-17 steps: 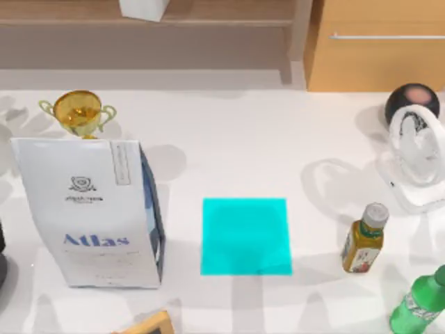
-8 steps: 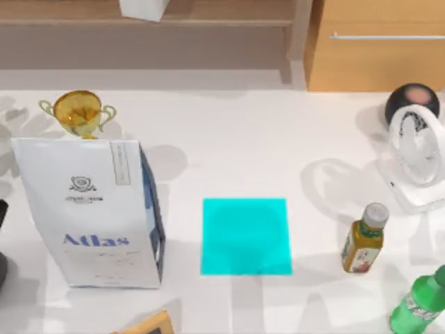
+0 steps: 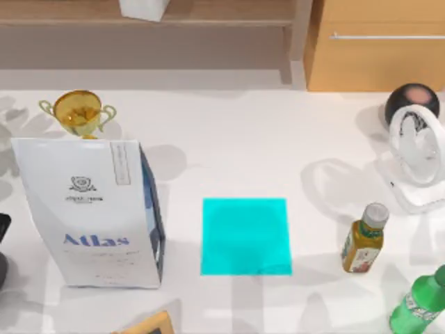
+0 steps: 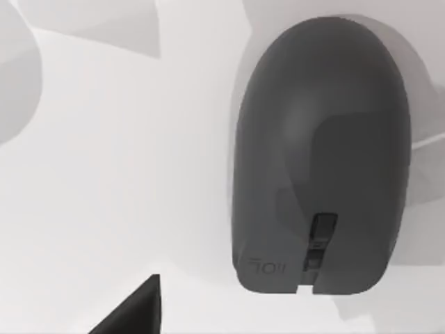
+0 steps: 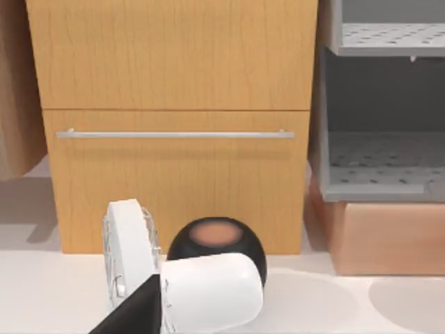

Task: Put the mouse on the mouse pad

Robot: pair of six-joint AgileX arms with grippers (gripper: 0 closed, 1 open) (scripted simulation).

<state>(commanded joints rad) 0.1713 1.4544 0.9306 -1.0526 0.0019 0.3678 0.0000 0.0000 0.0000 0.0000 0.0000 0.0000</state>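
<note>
Where "Atlas" marks the white bag (image 3: 94,216), mouse pad (image 3: 245,236) lies beside.

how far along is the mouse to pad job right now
Nothing is done yet: the cyan mouse pad lies bare. In hand: the left wrist camera looks straight down on the dark mouse, which rests on the white table, ungrasped. Left: gripping it, carrying it over and setting it on the pad.
</note>
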